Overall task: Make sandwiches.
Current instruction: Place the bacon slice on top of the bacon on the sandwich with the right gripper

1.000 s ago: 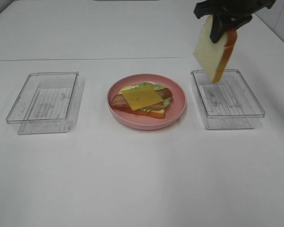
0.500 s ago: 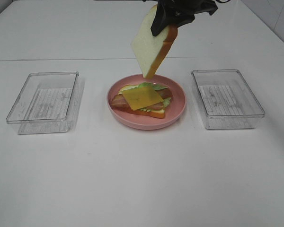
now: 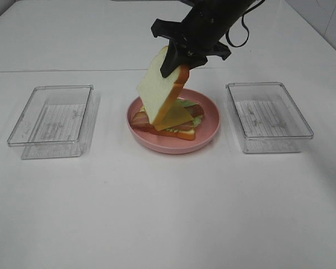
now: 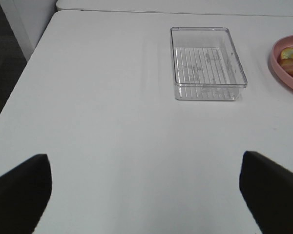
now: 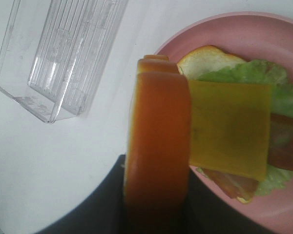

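pink plate (image 3: 210, 131) holds most of the stack: bottom bread, lettuce (image 5: 263, 78), bacon (image 3: 139, 119), cheese (image 5: 229, 126). top slice (image 3: 159, 92) left to lay; right gripper (image 3: 182, 56) is clamped on it, tilted over the plate. left gripper (image 4: 144, 192) apart, nothing in it. trays (image 3: 50, 120) well apart either side, open table btwn.

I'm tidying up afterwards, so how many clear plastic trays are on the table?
2: one clear tray left of the pink plate, one clear tray right of it. None appears hidden.
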